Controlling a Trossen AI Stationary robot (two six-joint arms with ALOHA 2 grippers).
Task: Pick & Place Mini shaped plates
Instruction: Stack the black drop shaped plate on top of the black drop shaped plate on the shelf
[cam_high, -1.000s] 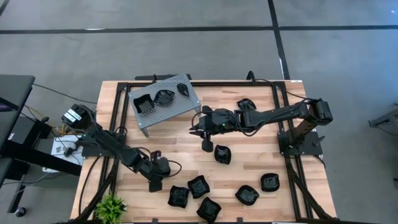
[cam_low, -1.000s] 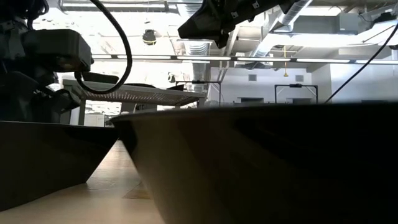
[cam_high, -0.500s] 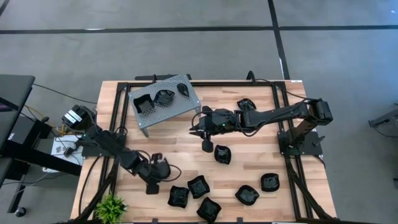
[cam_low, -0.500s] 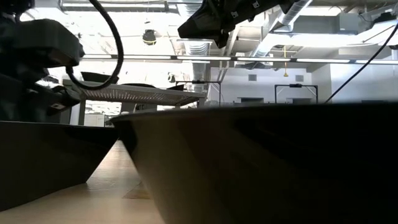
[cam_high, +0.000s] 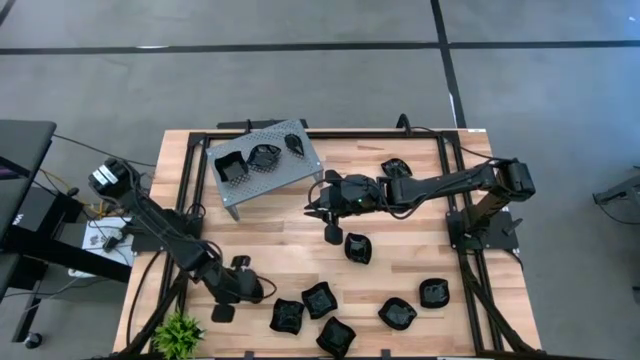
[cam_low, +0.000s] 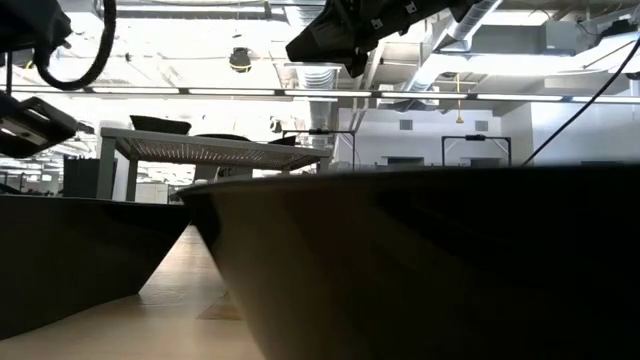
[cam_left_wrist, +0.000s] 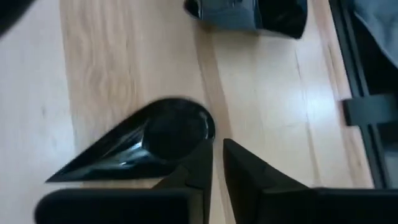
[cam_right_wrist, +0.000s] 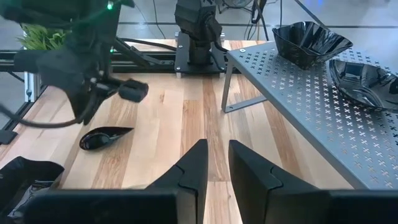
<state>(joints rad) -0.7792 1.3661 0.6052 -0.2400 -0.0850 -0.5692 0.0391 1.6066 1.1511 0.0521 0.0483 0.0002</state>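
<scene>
Two grippers: both open only a slit, both empty.
Left gripper (cam_left_wrist: 216, 146): low over the table's near-left corner, fingers almost together, bare wood showing through the thin gap and nothing pinched.
Teardrop plate (cam_left_wrist: 161, 134): flat on the boards, right against the outer side of one left finger, outside the gap; seen from the right wrist it lies on the wood under the left gripper.
Right gripper (cam_right_wrist: 216, 146): hanging over the middle of the table, pointing at the left arm, fingers a narrow slot apart with nothing in them.
Closest plate to it (cam_high: 353, 247): on the wood just beside the right gripper's tip.
Near-edge cluster (cam_high: 320, 299): five black plates along the front of the table (cam_high: 290, 225), close together but none stacked that I can tell.
Lone plate (cam_high: 396, 168): far right, beside the right arm.
Grey perforated tray (cam_right_wrist: 298, 93): raised on legs at the far left; three black plates on top, a scalloped one (cam_right_wrist: 311, 40) among them.
Low view: two dark plates fill the foreground.
</scene>
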